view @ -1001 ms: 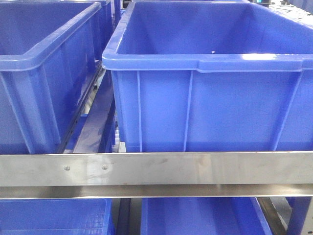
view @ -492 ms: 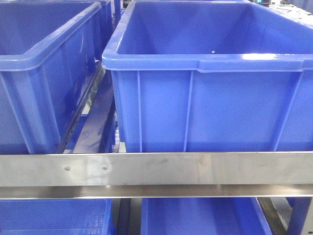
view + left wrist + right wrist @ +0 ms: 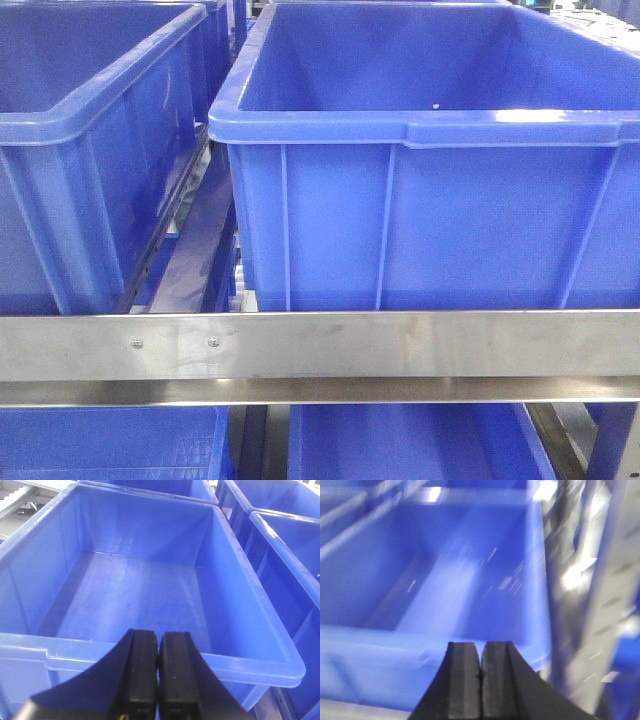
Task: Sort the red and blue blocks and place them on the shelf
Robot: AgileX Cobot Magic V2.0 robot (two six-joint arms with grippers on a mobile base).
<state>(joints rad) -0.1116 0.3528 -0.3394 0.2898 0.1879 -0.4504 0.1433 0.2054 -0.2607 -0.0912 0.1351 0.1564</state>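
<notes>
The red and blue blocks are out of view in every frame. The shelf [image 3: 400,345] shows as a brushed steel front rail with two screws, running across the front view below the crates. My left gripper [image 3: 159,637] is shut with nothing between its black fingers, hovering above the near rim of an empty blue crate [image 3: 30,565]. My right gripper [image 3: 481,647] is shut too and holds nothing, over the near rim of another blue crate [image 3: 380,655]; that view is motion-blurred. Neither gripper appears in the front view.
Two large blue crates [image 3: 420,220] [image 3: 70,160] stand side by side on the shelf tier, with a narrow gap between them. More blue crates [image 3: 110,440] sit on the tier below. A steel upright [image 3: 600,605] rises to the right of my right gripper.
</notes>
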